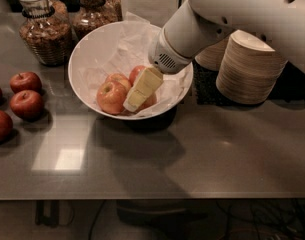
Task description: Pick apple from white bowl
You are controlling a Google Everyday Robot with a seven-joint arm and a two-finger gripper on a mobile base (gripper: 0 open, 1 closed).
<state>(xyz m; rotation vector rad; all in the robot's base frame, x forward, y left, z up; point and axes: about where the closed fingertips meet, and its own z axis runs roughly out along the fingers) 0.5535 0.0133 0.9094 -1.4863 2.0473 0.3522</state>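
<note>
Red-orange apple [111, 97] resting in the white bowl [81, 59] on the bench [202, 154].
The apple is pinkish red-orange with some yellow and sits stem-up at the front left of the wide, glossy, paper-lined bowl. The gripper [134, 102] is inside the bowl, just beside the apple's right.

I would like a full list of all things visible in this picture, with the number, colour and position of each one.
white bowl: one, glossy white, paper-lined, centre of table
apple: one, pinkish red-orange with some yellow, front left in bowl
other apples: about three, orange-red, in bowl, partly hidden by gripper
dark red apples: four, on table, left edge
glass jars: two, clear, brown contents, back left
stacked bowls: two stacks, beige, right of white bowl
table: one, grey
arm: one, white, from upper right
gripper: one, pale yellow, inside white bowl, right of apple
</note>
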